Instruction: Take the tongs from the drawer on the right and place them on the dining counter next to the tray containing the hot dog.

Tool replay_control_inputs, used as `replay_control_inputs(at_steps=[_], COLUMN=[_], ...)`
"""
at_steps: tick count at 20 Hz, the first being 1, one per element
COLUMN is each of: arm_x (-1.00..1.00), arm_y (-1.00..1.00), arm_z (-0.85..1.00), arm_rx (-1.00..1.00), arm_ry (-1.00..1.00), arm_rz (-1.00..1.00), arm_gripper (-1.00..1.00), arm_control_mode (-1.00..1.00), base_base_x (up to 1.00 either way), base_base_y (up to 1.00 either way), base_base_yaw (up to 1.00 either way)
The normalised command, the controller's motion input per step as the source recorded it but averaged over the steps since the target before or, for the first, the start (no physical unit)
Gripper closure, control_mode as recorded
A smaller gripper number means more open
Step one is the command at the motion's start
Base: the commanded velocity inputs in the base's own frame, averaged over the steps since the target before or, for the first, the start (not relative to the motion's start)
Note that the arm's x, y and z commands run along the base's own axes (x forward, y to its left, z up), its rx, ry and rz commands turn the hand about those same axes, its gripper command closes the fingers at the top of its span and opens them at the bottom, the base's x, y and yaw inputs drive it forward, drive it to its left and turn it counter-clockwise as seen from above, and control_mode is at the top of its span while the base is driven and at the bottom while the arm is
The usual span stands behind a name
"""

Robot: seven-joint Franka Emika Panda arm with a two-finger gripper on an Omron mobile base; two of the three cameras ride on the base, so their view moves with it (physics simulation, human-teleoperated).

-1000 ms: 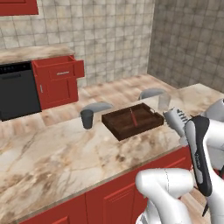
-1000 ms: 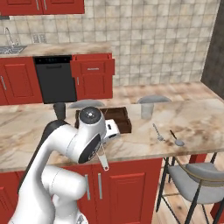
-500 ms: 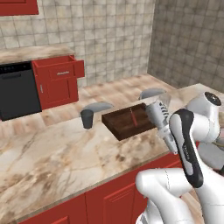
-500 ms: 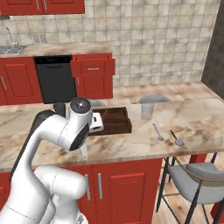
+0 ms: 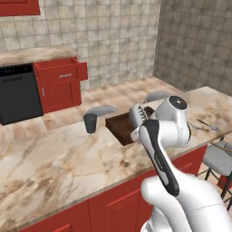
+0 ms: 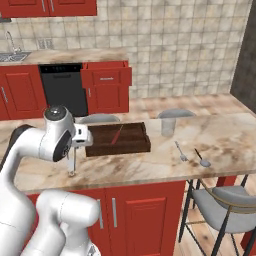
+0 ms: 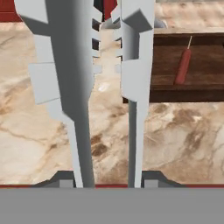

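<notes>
A white arm's gripper (image 7: 107, 177) is clamped partway closed on the tongs (image 7: 83, 78), whose two flat silver arms and scalloped tips rise between the fingers (image 7: 65, 177) in the hand view, above the veined marble of the dining counter (image 7: 39, 131). The right base view shows the tongs (image 6: 73, 159) hanging nearly upright with their lower end at or just over the dining counter (image 6: 225, 135), just left of the tray (image 6: 118, 146); whether metal touches stone cannot be told. The step in hand looks to be the set-down, and doing it well likely means lowering until the tongs lie flat, keeping them beside the tray wall instead of over it, and opening the fingers only once the weight rests on the marble, so they do not topple toward the near edge. The hand view and the right base view both give the hot dog (image 7: 183, 65) lying in the tray (image 7: 192, 94), far right of the tips. The left base view puts the tongs (image 5: 137, 114) in front of the tray (image 5: 118, 129), with a dark cup (image 5: 90, 123) to the left and the red drawer (image 5: 62, 71) standing open on the far cabinets, while the right base view adds a fork (image 6: 180, 150) and spoon (image 6: 201, 158) well apart to the right.
</notes>
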Motion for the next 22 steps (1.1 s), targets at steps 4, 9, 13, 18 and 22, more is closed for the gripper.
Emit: replay_control_inputs(at_steps=[4, 9, 13, 18, 22], arm_x=[0.42, 0.15, 0.61, 0.67, 0.63], arm_y=[0.64, 0.0, 0.08, 0.1, 0.35], arm_z=[0.0, 0.0, -0.05, -0.21, -0.1], arm_rx=[0.0, 0.0, 0.0, 0.0, 0.0], arm_ry=[0.22, 0.04, 0.04, 0.13, 0.09], arm_rz=[-0.19, 0.0, 0.0, 0.0, 0.0], arm_gripper=[1.0, 1.0, 1.0, 1.0, 1.0], arm_control_mode=[-1.0, -1.0, -1.0, -1.0, -1.0], base_base_x=[0.0, 0.0, 0.0, 0.0, 0.0], base_base_y=[0.0, 0.0, 0.0, 0.0, 0.0], base_base_yaw=[0.0, 0.0, 0.0, 0.0, 0.0])
